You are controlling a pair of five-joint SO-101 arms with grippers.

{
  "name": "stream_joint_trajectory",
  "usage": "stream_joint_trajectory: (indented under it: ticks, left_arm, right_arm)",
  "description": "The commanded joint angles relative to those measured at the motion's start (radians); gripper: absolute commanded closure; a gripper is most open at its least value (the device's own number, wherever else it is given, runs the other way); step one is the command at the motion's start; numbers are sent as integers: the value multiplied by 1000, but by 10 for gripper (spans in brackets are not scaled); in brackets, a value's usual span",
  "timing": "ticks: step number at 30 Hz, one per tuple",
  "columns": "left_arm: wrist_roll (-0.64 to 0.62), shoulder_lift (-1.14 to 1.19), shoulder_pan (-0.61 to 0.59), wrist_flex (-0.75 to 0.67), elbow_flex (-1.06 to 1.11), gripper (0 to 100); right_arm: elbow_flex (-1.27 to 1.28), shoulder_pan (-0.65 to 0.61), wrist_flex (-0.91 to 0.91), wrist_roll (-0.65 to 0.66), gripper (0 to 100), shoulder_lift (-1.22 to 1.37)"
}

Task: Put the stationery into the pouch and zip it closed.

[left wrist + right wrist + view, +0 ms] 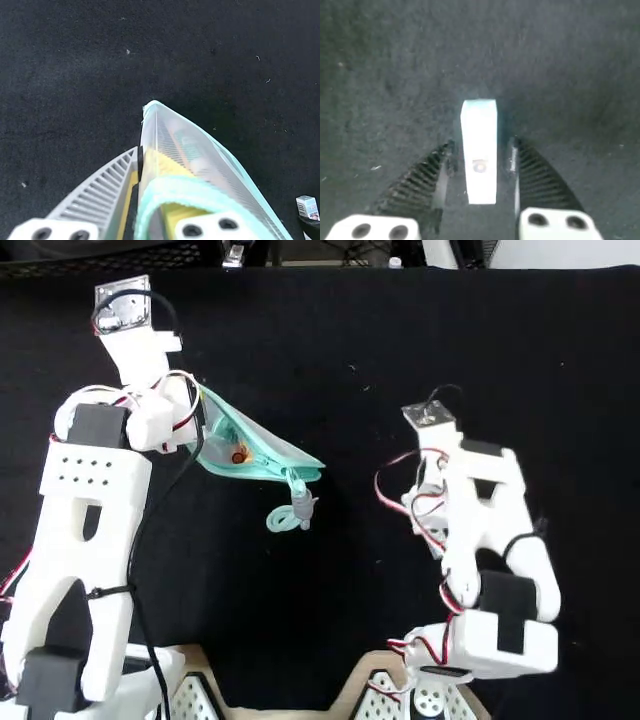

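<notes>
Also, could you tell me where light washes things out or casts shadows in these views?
Right wrist view: the pale block inside the open right gripper glares almost white. Left wrist view: a soft sheen along the pouch, no harsh glare. High view: the black cloth swallows any shadows.

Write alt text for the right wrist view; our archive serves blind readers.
A small pale-blue rectangular block sits between the open, ribbed fingers of the right gripper, with a gap on each side. Beneath it lies a black cloth.
</notes>
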State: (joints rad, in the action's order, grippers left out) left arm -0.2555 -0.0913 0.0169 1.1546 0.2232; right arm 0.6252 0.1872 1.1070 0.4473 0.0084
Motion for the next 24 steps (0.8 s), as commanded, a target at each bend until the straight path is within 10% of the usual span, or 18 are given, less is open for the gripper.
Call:
stream_joint_trajectory:
  ticks: [1, 24]
  left_arm:
    - [11, 216, -24, 6, 35, 970]
    - [11, 216, -24, 3, 35, 970]
  right_arm:
    - [-145, -12, 86, 8, 825, 15]
    - [-429, -35, 107, 37, 936, 387]
